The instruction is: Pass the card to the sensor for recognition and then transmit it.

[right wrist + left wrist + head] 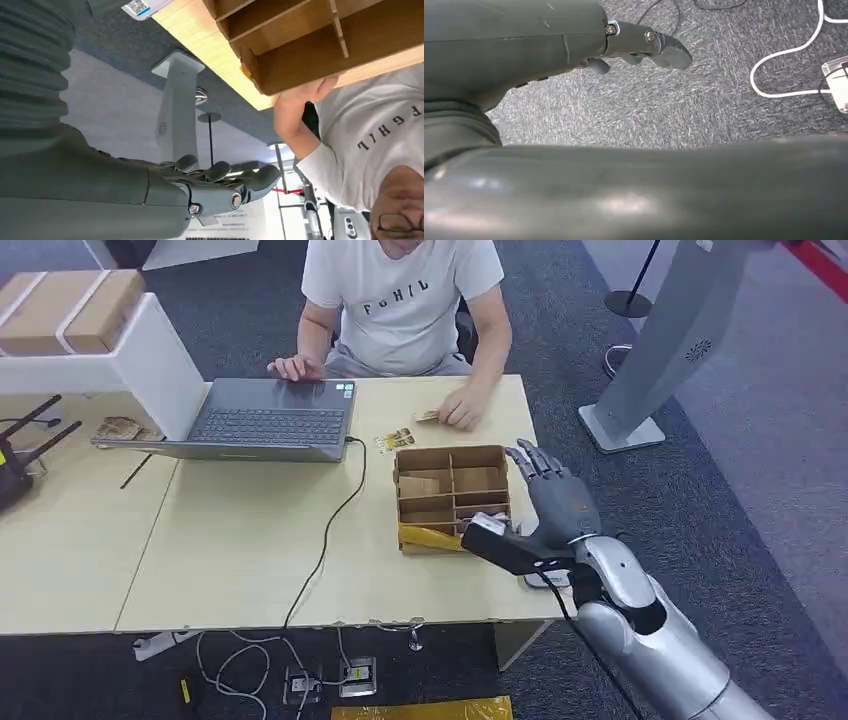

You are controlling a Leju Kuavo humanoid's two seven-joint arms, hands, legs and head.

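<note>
A brown cardboard box (452, 495) with several compartments stands on the pale wooden table (240, 540); most of its cells are empty. My right hand (555, 495) hovers just right of the box, fingers spread, holding nothing. In the right wrist view its fingers (225, 181) stretch out beside the box (300, 50). A person (405, 300) sits across the table and pinches a small card (429, 416). Two small cards (395, 440) lie behind the box. A small white device (545, 580) sits at the table's front edge under my wrist. My left hand (644, 45) hangs over the carpet, holding nothing.
An open grey laptop (270, 420) stands at the back, its black cable (330, 530) crossing the table to the front edge. Yellow tape (430, 537) hangs on the box's front. A black router (15, 465) sits far left. A grey stand (670, 350) rises to the right.
</note>
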